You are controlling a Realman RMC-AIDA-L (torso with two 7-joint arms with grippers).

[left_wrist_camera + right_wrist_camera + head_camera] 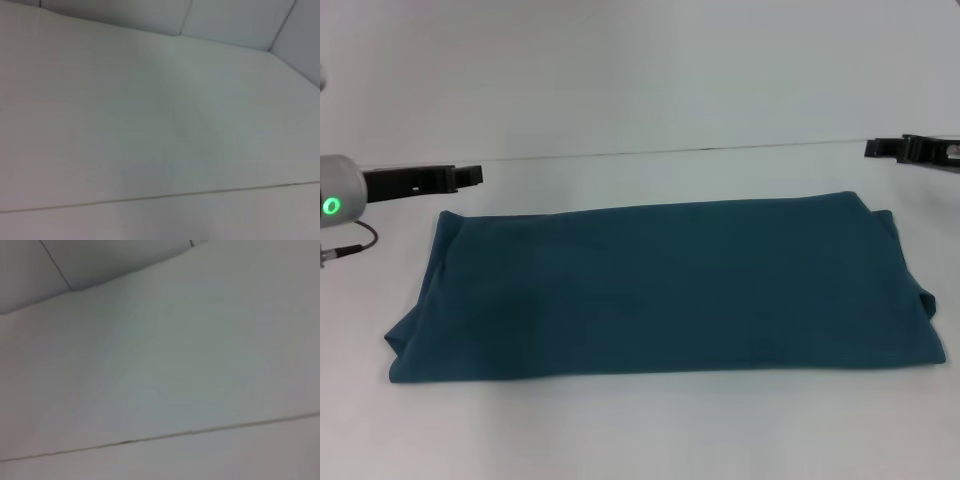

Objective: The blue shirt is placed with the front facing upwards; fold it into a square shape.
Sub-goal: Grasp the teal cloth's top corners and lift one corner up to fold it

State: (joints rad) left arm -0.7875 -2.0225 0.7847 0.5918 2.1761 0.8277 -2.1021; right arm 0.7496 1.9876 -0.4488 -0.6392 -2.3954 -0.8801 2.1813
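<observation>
**Shirt lying as a long folded strip, both arms off to the sides**

So the large dark teal-blue cotton shirt (665,290) is lying flat on the plain white table (640,430), folded into a wide rectangle that runs pretty much across the whole middle of the head view. No lettering shows on the upper face, just plain fabric. The layers don't line up perfectly: a bit of cloth pokes out at the robot's-left near corner, and the robot's-right end shows a couple of stacked edges peeking past each other.

The left gripper (468,175) sits just beyond the shirt's far left corner, held above the table and apart from the cloth. It has hold of nothing, but how far its fingers are spread I can't tell from here. Same story for the right gripper (880,149), which is out past the far right corner near the edge of the view, nothing in it, opening not readable.

Both wrist cameras only show bare white surface with a thin dark seam line (150,198) running across it.
</observation>
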